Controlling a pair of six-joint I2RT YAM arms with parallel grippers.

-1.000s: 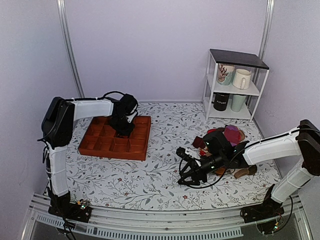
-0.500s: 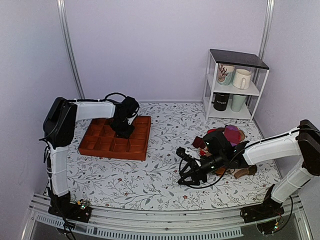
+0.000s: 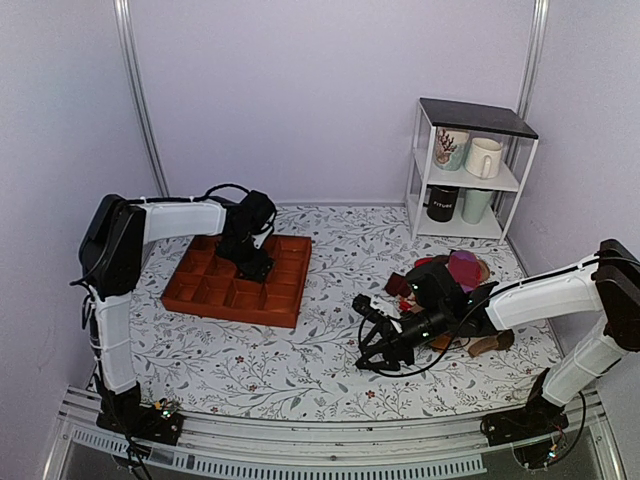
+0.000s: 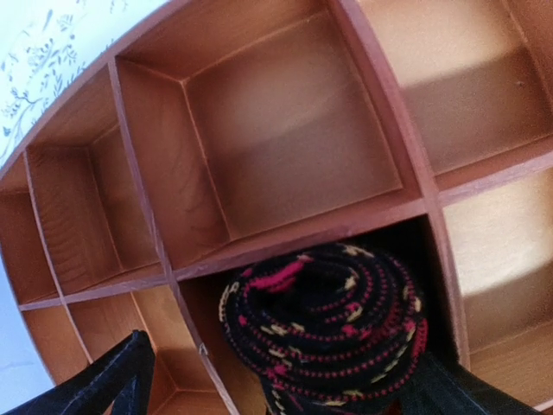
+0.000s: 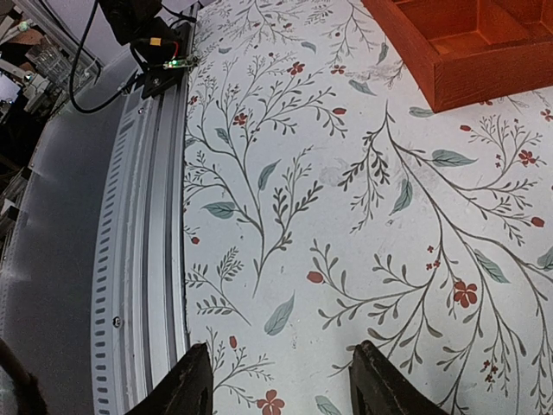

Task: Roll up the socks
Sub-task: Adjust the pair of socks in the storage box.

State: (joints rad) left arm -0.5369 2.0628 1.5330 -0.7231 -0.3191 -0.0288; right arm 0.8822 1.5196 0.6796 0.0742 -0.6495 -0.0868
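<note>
1. On my left wrist camera the rolled socks [image 4: 324, 324] run off the bottom edge, so I can't see their underside.
2. In that view the left gripper [image 4: 285, 393] shows only as dark finger ends in the bottom corners, and the tray [image 4: 285, 232] is cropped.
3. From the top camera, that gripper and its wrist hide the socks completely.
4. My right wrist camera catches the right gripper [image 5: 285, 385] fingertips and one tray corner.
5. The right arm partly covers the fabric pile [image 3: 462, 268], and its pieces are too small to tell apart.
</note>
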